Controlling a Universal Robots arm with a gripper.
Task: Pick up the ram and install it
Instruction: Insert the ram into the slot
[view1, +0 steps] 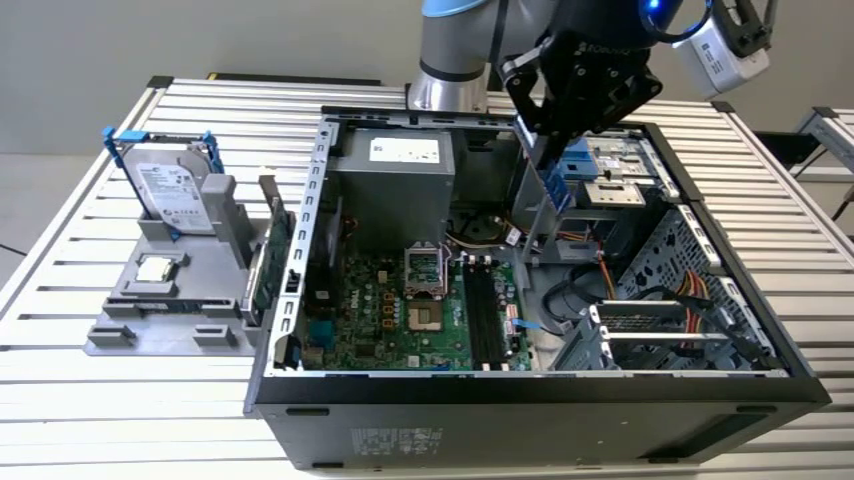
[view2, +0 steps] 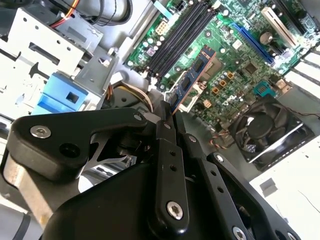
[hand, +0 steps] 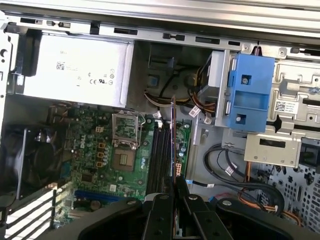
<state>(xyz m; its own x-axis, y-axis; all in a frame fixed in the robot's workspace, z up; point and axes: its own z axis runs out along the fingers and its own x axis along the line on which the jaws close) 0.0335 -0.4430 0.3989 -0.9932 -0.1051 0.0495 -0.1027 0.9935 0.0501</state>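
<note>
In the first wrist view the gripper (hand: 175, 187) pinches the ram (hand: 173, 135), seen edge-on over the black memory slots (hand: 156, 155) of the green motherboard (hand: 95, 150), with a grey power supply (hand: 75, 70) and a blue bracket (hand: 250, 90) nearby

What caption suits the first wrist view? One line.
The hand holds the memory stick edge-on over the motherboard.

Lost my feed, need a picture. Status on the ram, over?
Gripper shut on the ram. Ram held on edge above the memory slots, not yet seated. Nothing seen between ram and slots.
</note>
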